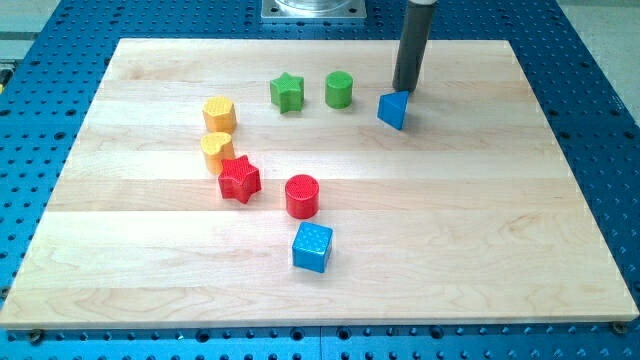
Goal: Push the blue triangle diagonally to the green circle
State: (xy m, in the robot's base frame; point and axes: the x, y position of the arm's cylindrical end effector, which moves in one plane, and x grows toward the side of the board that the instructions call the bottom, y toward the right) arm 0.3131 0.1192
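The blue triangle (394,110) sat toward the far right of the wooden board (520,230), well to the right of the green circle (339,89), which lay slightly farther back. My tip (404,91) stood touching or just beside the triangle's far right edge, so the triangle lay near-left of it. The rod carries no claw, so nothing was held. The triangle looked small, with a slightly scuffed face.

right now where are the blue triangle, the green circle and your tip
blue triangle (393,110), camera view, on its front face
green circle (339,86), camera view, on its round top
my tip (405,91), camera view, the rod's very end, just above the triangle's top edge
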